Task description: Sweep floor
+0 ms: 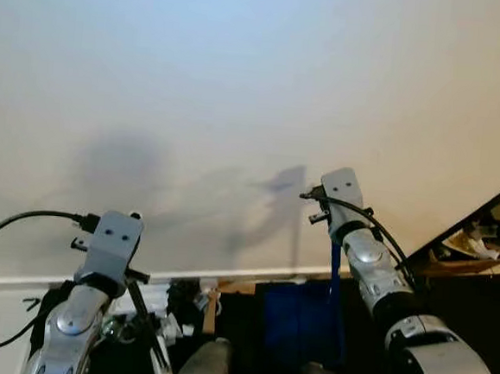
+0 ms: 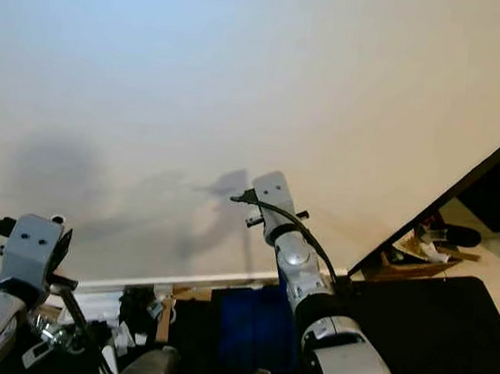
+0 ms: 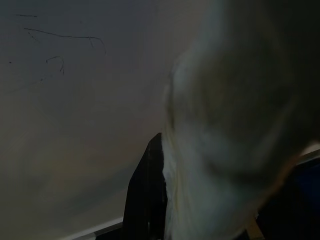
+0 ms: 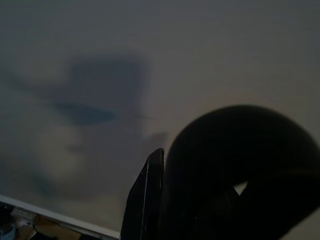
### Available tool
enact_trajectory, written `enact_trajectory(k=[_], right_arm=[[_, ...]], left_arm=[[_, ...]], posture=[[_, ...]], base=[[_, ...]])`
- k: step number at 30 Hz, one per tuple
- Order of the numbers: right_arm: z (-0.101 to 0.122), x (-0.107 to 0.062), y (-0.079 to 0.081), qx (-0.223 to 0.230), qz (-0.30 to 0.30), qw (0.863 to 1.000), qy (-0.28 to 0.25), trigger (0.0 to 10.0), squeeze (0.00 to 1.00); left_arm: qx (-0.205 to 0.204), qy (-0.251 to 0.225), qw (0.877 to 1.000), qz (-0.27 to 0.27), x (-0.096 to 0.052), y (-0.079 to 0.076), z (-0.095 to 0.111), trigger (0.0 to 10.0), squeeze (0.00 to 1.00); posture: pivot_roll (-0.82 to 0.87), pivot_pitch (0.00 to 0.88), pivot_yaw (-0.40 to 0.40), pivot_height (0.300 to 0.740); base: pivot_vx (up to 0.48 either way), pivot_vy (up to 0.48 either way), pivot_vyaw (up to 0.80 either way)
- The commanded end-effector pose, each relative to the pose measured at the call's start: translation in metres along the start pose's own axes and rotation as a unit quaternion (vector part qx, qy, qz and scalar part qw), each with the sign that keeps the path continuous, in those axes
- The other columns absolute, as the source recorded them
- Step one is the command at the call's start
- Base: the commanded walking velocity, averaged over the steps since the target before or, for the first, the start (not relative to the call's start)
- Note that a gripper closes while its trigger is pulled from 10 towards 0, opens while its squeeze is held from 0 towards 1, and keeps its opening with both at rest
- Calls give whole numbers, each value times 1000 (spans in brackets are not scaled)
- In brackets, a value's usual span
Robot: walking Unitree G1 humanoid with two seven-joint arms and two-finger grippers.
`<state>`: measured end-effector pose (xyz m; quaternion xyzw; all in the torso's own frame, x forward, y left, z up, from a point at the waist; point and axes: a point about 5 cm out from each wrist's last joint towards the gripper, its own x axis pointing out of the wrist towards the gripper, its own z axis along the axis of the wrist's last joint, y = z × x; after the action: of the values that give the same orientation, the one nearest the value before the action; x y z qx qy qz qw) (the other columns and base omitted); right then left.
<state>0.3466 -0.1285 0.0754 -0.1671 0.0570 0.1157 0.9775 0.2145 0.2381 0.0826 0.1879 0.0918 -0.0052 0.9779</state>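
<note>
Facing a plain cream wall (image 1: 240, 91), the right gripper (image 1: 336, 246) seems to pinch a thin blue stick-like handle (image 1: 335, 289) at five o'clock; probably light and stiff, best held mid-shaft. The left gripper's (image 1: 109, 267) fingers: cannot tell.

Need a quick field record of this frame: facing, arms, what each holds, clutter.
facing: plain pale wall, white baseboard at its foot
left arm: raised, wrist in front of the wall; a thin black rod slants down from it
right arm: raised, wrist in front of the wall; a blue handle runs down beside it
blue object: dark blue, low centre, kind unclear
clutter: small items on the floor by the baseboard; dark shelf with items to the right
grip state: cannot tell for either
</note>
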Motion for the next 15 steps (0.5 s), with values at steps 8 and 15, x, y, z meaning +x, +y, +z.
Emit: enact_trajectory(k=[8, 15], right_arm=[[-8, -5, -11, -9, -14, 1000, 11, 10000, 0], [19, -3, -15, 16, -4, 999, -42, 10000, 0]], left_arm=[[-2, 1, 1000, -1, 1, -4, -2, 10000, 0], [1, 2, 1000, 1, 0, -1, -3, 10000, 0]], posture=[[247, 111, -36, 740], [246, 107, -38, 740]], base=[[0, 0, 0], [0, 0, 0]])
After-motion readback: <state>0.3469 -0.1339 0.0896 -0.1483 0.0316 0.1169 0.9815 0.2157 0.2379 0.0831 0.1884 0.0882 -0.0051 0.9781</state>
